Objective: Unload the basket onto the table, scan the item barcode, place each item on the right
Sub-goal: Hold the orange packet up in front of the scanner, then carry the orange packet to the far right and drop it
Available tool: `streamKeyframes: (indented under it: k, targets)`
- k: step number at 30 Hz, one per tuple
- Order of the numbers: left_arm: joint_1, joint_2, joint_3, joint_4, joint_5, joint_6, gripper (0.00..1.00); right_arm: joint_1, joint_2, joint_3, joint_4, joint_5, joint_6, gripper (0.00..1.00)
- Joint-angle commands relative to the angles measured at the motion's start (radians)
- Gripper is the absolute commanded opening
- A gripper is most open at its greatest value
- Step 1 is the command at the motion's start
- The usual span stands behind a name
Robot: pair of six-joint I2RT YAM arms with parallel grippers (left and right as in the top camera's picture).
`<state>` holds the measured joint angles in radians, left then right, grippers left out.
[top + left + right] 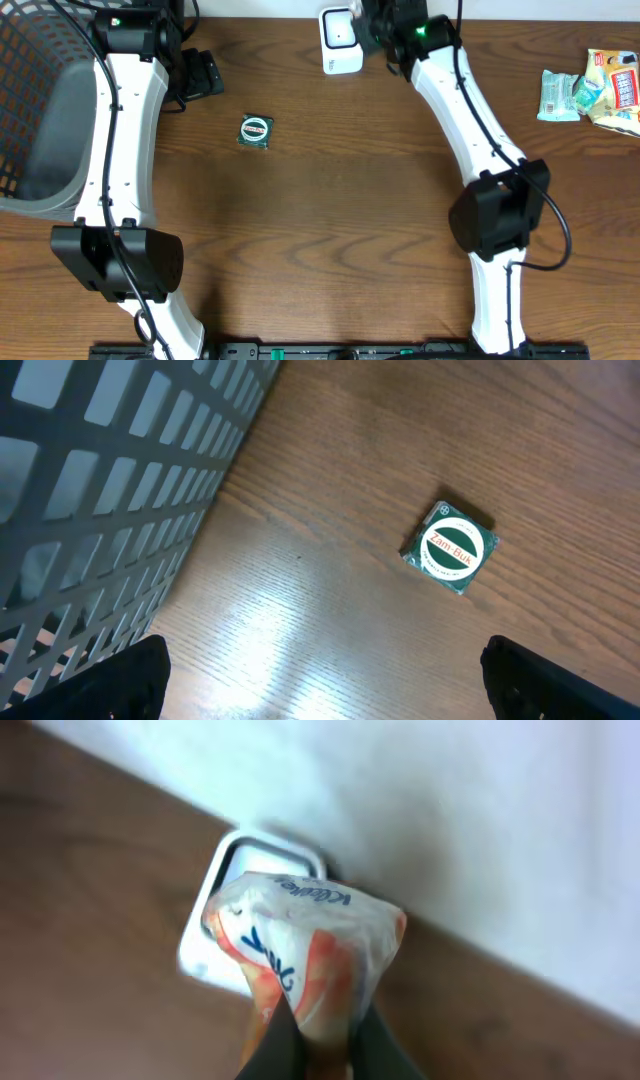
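My right claw (322, 1042) is clamped together on a soft packet (305, 955), white and orange with blue lettering. The two fingers (268, 1048) pinch its lower end, and the rest of it bulges out ahead of the tips. Straight beyond the packet, close behind it, stands the white scanner (212, 925) at the far edge of the table (330, 220), against a pale wall. The packet covers part of the scanner's frame from my wrist view. I cannot tell whether the two touch, and no barcode shows on the side facing me.

My left claw (325, 682) hangs above the table with its fingers (100, 685) spread wide apart, nothing between them. Ahead of it and a little to its right lies a small green tin (452, 547) with a round white and green label, flat on the wood and well clear of the fingertips. To the claw's left rises the grey slatted wall of a basket (100, 490).

From above, a few bright wrappers (592, 88) lie far off to the right of my right arm, near the table's edge.
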<state>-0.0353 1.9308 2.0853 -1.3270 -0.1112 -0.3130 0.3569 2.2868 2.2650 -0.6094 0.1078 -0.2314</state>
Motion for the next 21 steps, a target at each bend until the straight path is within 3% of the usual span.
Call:
streamKeyframes:
  k: [1,7,21]
  targets:
    - [0.002,0.010,-0.006,-0.001,-0.010,0.008,0.98,0.007,0.084,0.038,0.157,0.018,-0.261,0.01]
    - [0.002,0.010,-0.006,-0.001,-0.010,0.008,0.98,0.034,0.157,0.038,0.278,0.030,-0.598,0.01]
    - [0.002,0.010,-0.006,-0.001,-0.010,0.008,0.98,0.035,0.232,0.036,0.277,0.056,-0.935,0.01]
